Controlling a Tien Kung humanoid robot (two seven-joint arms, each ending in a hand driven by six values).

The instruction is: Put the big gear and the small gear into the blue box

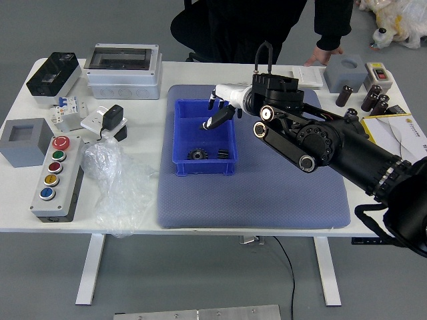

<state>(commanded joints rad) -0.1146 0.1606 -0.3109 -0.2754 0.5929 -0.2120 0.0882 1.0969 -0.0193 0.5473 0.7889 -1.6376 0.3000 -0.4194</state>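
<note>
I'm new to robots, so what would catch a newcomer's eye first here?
Probably the black right arm, reaching in from the right, its hand open over the blue box, where a dark gear lies near the front. Next, likely the push-button box at the table's left, with its colorful buttons. Beyond the far edge, a person in black has a hand by the table.

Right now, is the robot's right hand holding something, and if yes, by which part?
Nothing is held: the right hand is open over the blue box, where both gears lie.
</note>
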